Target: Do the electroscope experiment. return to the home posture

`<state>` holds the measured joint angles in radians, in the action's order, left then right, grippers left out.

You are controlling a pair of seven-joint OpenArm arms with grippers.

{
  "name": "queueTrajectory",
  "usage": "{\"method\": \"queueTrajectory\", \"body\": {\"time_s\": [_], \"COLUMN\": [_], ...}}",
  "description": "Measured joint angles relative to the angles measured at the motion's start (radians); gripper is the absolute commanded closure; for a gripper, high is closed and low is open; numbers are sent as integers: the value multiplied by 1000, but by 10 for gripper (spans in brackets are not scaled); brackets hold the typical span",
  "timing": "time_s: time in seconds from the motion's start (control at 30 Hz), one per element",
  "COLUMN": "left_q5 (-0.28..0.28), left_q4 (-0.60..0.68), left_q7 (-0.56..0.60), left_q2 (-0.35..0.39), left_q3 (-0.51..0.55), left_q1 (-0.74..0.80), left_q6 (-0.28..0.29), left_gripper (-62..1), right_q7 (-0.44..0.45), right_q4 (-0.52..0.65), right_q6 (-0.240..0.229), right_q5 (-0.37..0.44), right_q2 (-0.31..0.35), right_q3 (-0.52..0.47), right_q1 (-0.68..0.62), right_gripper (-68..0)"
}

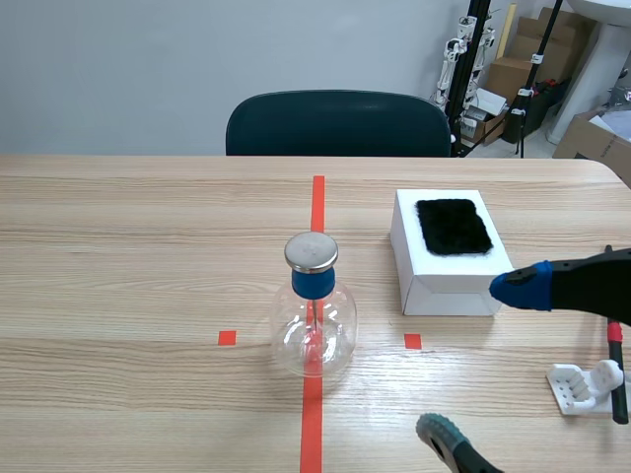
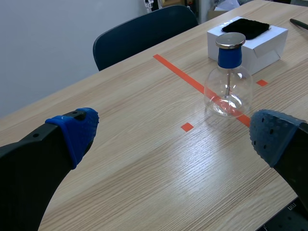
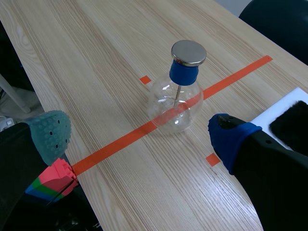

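Observation:
The electroscope, a clear glass flask with a blue collar and a flat metal cap, stands on the orange tape line at the table's middle. To its right is a white box topped by a black fur pad. A black rod with a red band lies on a small white stand at the right edge. My right gripper hangs open near the box's front, nothing between its fingers; the flask is ahead of it. My left gripper is open and empty, well short of the flask.
A dark chair stands behind the table's far edge. Cardboard boxes and tripods fill the back right corner. Coloured bricks sit below the table's near edge in the right wrist view.

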<state>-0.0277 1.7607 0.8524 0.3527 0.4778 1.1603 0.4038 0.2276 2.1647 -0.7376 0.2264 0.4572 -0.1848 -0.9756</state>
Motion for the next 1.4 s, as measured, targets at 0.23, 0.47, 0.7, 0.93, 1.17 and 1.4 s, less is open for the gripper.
{"method": "queueTrajectory", "body": {"time_s": [0.23,0.47,0.7,0.93,1.17,1.4], "left_q5": [0,0,0,0,0,0], "left_q4": [61,113,113,113,113,113], "left_q7": [0,-2,-27,-27,-27,-27], "left_q2": [0,0,0,0,0,0], "left_q3": [0,0,0,0,0,0], "left_q1": [0,0,0,0,0,0], "left_q6": [0,0,0,0,0,0], "left_gripper": [-623,-623,-623,-623,-623,-623], "right_q7": [0,0,0,0,0,0], "right_q4": [0,0,0,0,0,0], "right_q6": [0,0,0,0,0,0], "right_q5": [1,1,1,1,1,1], "right_q2": [0,0,0,0,0,0], "right_q3": [0,0,0,0,0,0], "right_q1": [0,0,0,0,0,0], "right_gripper": [-582,-582,-582,-582,-582,-582]}}
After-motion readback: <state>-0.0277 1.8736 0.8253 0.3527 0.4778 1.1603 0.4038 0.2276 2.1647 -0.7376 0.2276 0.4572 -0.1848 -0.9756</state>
